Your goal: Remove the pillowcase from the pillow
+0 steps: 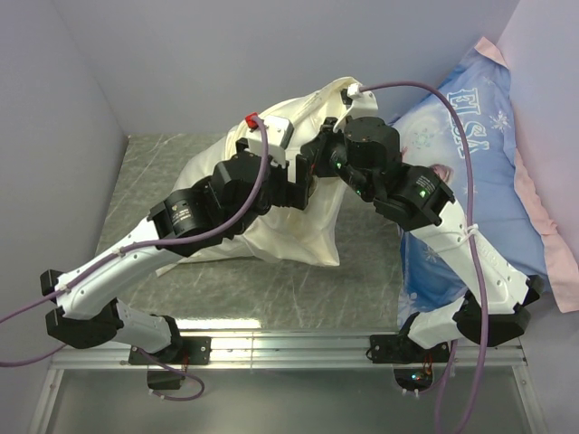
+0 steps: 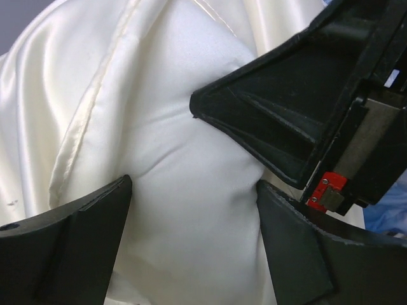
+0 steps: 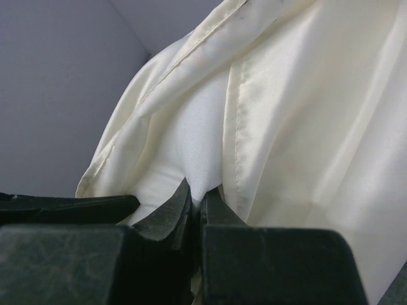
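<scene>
Pillowcase [image 1: 289,231] runs near-left to far-right; right gripper [image 3: 197,194] pinches pillow [image 3: 191,140], left gripper [image 2: 194,184] spread.

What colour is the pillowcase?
The pillowcase is plain cream, yellower than the white pillow; clearest in right wrist view.

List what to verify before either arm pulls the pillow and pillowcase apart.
1. Right pincer shut on the pillow: ok, pinching white fabric.
2. Left pincer holding the pillowcase: not ok, open, straddling the bare pillow.
3. Pillow exposed at the case's mouth: ok, white shows inside the open case.
4. Right pincer clear of cream fabric: cannot tell, the case's edge lies right beside it.
5. Pillowcase clear of the blue ELSA pillow: cannot tell from the top view.
</scene>
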{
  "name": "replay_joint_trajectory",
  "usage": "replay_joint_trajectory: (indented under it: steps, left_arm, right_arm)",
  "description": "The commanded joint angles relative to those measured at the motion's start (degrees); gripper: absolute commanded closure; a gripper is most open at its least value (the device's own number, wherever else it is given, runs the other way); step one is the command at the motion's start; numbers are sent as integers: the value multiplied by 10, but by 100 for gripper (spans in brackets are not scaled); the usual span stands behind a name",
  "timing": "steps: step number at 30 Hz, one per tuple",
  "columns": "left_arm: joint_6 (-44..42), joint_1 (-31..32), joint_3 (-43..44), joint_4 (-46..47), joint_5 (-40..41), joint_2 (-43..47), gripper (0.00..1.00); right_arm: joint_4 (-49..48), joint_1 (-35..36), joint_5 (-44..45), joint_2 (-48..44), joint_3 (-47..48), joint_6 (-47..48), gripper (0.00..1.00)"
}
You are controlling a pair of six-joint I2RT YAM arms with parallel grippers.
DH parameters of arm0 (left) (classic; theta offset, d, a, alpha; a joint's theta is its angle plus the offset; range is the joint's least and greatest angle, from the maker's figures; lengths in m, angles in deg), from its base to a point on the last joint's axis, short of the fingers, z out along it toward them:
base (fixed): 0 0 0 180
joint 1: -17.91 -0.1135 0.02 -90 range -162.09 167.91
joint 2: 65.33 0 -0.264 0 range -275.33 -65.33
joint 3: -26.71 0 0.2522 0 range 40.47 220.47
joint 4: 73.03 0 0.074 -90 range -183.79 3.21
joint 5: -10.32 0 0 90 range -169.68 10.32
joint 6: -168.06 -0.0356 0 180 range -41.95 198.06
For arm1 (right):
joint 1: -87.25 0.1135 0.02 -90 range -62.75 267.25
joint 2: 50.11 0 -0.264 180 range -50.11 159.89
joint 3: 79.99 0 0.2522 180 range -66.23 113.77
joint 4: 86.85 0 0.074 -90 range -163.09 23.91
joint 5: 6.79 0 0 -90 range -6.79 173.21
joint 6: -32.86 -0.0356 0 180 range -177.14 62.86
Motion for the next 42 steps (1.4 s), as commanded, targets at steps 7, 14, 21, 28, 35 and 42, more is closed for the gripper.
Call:
replay_joint_trajectory:
  steps: [7,14,21,28,35,42]
  left_arm:
    - [-2,-38,-18,46,-112,2,15]
    - [10,-52,-1,34,-50,-24,99]
    - [14,-53,-31,74,-20,15,100]
    - [14,-53,-25,89,-12,12,100]
    - [15,-60,2,96,-5,-3,100]
    - [24,-62,26,104,-13,-29,100]
  right_arm:
    - [-78,9,-15,-22,36,-1,100]
    - [-81,17,-14,-21,32,-1,100]
    - [-85,17,0,-35,15,13,73]
    - [-107,17,1,-100,-37,31,34]
    - [-134,19,-63,-217,-195,4,32]
    - [-137,84,-48,-263,-307,-31,34]
